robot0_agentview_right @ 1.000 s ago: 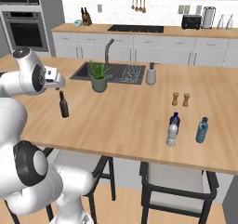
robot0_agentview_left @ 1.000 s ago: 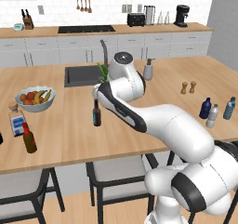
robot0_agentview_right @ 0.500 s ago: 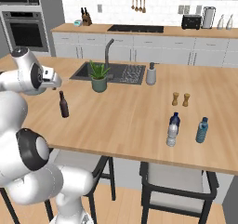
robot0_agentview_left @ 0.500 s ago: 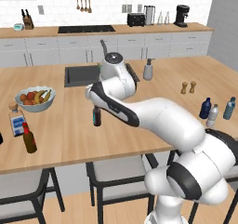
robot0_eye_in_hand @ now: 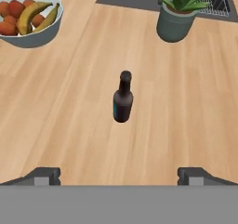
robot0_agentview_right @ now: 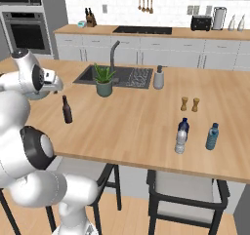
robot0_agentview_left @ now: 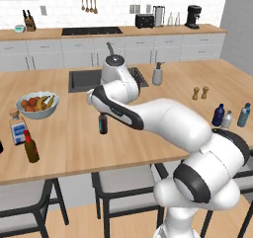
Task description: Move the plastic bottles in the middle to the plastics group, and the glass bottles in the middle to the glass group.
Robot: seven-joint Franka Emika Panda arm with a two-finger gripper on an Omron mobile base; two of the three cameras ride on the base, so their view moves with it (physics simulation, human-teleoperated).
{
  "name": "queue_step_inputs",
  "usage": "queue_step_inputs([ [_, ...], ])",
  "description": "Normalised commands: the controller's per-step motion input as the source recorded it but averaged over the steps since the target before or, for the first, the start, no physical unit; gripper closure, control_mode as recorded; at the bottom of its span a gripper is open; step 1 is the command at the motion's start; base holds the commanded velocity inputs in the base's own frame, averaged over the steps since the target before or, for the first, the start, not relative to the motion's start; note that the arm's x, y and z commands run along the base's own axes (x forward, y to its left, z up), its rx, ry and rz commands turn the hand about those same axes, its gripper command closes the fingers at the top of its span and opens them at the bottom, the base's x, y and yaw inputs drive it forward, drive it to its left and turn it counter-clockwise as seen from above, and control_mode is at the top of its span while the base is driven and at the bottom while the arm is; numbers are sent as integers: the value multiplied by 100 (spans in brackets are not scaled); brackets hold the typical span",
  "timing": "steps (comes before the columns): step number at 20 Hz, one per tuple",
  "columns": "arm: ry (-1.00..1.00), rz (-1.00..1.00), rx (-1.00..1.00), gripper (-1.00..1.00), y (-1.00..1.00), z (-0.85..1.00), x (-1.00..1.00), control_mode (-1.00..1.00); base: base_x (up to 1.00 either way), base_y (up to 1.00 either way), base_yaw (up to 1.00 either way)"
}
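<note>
End effector (robot0_eye_in_hand: 119, 174) spread wide, empty; near-black bottle (robot0_eye_in_hand: 122, 98) upright on counter (robot0_eye_in_hand: 69, 102), centred ahead, apart.

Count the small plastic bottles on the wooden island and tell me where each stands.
3, all at the wooden island's right end: a dark-blue bottle, a clear colourless white-capped bottle just in front of it, and a translucent light-blue bottle to their right. None seems hidden.

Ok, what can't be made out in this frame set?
- Near-black slim glass bottle with teal label: left base view, its top is hidden behind the white arm.
- Teal label text: hand view, too small to read.
- Flat clear bottle with blue-and-white label: left base view, label blurred.
- Claw: hand view, fingers cut off by the bottom edge.
</note>
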Motion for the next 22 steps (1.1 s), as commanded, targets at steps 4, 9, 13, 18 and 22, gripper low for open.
queue_step_inputs([
  [4, 0, 0, 0, -100, -26, -27, 38, -100, 0, 0, 0],
  [9, 0, 0, 0, -100, -5, -31, 36, -100, 0, 0, 0],
  [13, 3, 0, 0, -100, 0, -27, 36, -100, 0, 0, 0],
  [18, 5, 0, 0, -100, 0, -28, 34, -100, 0, 0, 0],
  [22, 10, 0, 0, -100, 4, -17, 16, -100, 0, 0, 0],
])
